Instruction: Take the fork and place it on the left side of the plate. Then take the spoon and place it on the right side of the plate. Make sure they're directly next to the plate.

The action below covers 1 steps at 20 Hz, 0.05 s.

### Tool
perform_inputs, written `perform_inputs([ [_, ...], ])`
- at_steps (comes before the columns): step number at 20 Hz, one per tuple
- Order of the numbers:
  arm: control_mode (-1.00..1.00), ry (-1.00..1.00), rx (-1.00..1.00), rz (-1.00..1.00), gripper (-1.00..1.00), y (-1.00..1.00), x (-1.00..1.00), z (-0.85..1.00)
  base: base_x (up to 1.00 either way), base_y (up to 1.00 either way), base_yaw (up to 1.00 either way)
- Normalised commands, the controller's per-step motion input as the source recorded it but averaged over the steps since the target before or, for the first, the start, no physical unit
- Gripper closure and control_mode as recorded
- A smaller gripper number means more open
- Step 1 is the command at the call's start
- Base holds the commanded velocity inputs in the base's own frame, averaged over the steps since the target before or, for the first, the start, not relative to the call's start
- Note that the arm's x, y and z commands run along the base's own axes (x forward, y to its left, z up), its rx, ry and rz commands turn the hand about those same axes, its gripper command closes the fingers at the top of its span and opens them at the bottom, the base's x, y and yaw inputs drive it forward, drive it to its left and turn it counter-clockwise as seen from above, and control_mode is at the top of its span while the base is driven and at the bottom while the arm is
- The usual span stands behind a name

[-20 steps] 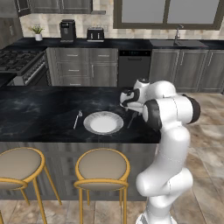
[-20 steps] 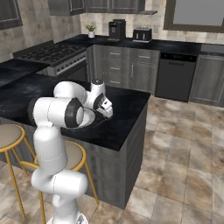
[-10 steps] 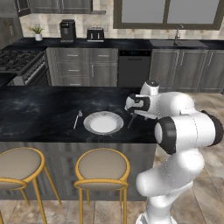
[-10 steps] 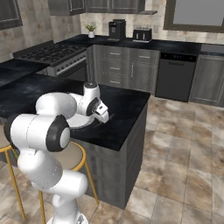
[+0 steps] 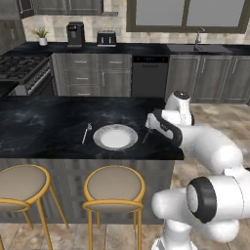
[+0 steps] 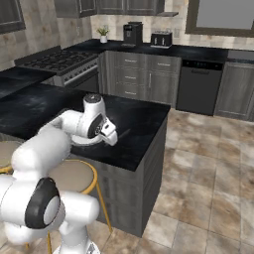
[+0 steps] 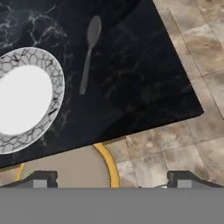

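The white-grey plate [image 5: 115, 136] lies on the black island counter [image 5: 44, 122]. Just left of it rests the light-silver fork [image 5: 86, 133]. Directly right of the plate lies the thin grey spoon [image 5: 145, 136], its bowl pointing away from the stools. My gripper [image 5: 155, 122] hovers open above the spoon's side of the counter, holding nothing. In the hand view the plate [image 7: 26, 98] fills the left and the spoon [image 7: 87, 54] lies beside it, well ahead of the open gripper [image 7: 113, 179]. From the right base view, the gripper [image 6: 112, 138] covers part of the plate [image 6: 82, 142].
Two round stools [image 5: 114, 186] [image 5: 19, 183] stand along the island's near side; one stool [image 7: 70, 168] shows under the hand. The counter's right edge [image 5: 176, 146] drops to tiled floor. A stove [image 5: 19, 71] stands against the left wall; a coffee machine [image 5: 75, 34] and a toaster [image 5: 106, 38] line the back wall.
The hand has drawn back slightly from the spoon toward the counter's near edge, and the elbow has swung low and forward. The jaws stay open; fork, plate and spoon have not moved.
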Motion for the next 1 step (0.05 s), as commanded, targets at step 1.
perform_inputs([
  [1, -1.00, 0.00, -0.07, 0.06, -1.00, 0.00, -0.98, 0.24, 0.00, 0.00, 0.00],
])
